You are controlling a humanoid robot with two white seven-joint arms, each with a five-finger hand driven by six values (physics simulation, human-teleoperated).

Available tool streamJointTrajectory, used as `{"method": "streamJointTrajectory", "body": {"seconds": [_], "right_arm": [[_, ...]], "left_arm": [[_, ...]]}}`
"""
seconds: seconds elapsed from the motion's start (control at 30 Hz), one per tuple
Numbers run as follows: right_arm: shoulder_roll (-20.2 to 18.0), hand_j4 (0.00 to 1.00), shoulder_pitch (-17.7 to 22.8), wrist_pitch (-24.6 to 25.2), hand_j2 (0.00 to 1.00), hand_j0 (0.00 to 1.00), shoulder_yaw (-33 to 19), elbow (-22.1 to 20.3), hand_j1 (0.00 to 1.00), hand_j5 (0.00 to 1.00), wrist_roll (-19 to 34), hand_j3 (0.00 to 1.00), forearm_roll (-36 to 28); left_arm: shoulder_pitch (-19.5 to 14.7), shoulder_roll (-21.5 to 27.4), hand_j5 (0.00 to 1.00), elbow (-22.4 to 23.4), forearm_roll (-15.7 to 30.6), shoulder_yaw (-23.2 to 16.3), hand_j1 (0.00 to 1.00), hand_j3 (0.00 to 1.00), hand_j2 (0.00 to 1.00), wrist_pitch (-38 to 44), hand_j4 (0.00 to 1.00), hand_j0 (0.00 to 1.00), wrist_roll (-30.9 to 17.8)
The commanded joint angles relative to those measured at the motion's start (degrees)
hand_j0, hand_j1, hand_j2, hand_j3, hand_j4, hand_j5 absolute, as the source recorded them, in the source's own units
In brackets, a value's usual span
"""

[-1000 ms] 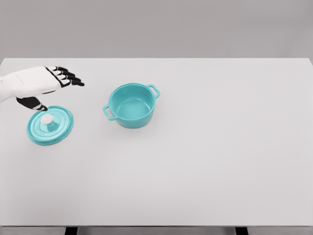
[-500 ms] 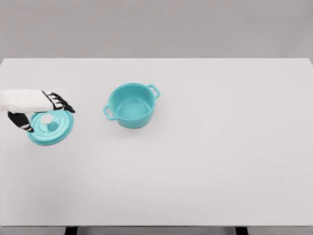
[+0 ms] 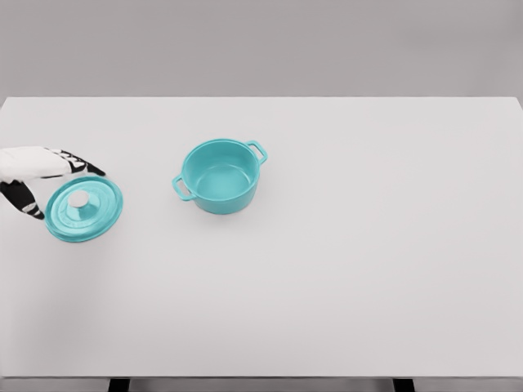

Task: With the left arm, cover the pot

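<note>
My left hand [image 3: 37, 167] sits at the table's [image 3: 368, 269] left edge, fingers [image 3: 78, 163] reaching over the far rim of the teal lid [image 3: 84, 210], thumb low on the near-left side. Whether it pinches the rim I cannot tell; the lid lies flat on the table, its white knob [image 3: 78, 199] uncovered. The pot [image 3: 218, 175] stands open, well apart to the right. Risk, in my judgement: a rim-only hold could let the lid slip or swing, and a skewed descent could catch a pot handle [image 3: 257, 150]. The surface between lid and pot shows bare. The left table edge is close; travel should go rightward.
</note>
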Motion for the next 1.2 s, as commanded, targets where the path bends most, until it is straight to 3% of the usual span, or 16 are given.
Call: {"method": "streamJointTrajectory", "body": {"seconds": [0.0,0.47,0.67,1.17], "right_arm": [[-0.01,1.00,-0.09,-0.01,1.00,1.00,0.02,0.01,1.00,1.00,0.02,1.00,-0.01],[-0.01,1.00,-0.09,-0.01,1.00,1.00,0.02,0.01,1.00,1.00,0.02,1.00,-0.01],[-0.01,1.00,0.00,-0.01,1.00,1.00,0.02,0.01,1.00,1.00,0.02,1.00,-0.01],[-0.01,1.00,0.00,-0.01,1.00,1.00,0.02,0.01,1.00,1.00,0.02,1.00,-0.01]], "left_arm": [[0.09,-0.14,1.00,0.20,1.39,0.04,1.00,1.00,1.00,1.09,1.00,1.00,0.01],[0.26,-0.23,0.98,-0.60,1.39,-0.05,0.98,0.98,0.98,1.17,0.98,0.98,-0.08],[1.23,-0.49,0.86,-0.33,1.13,0.04,0.86,0.86,0.86,4.60,0.86,0.86,0.19],[1.76,-0.58,0.77,-2.18,1.04,-0.05,0.77,0.77,0.77,3.99,0.77,0.77,0.01]]}}
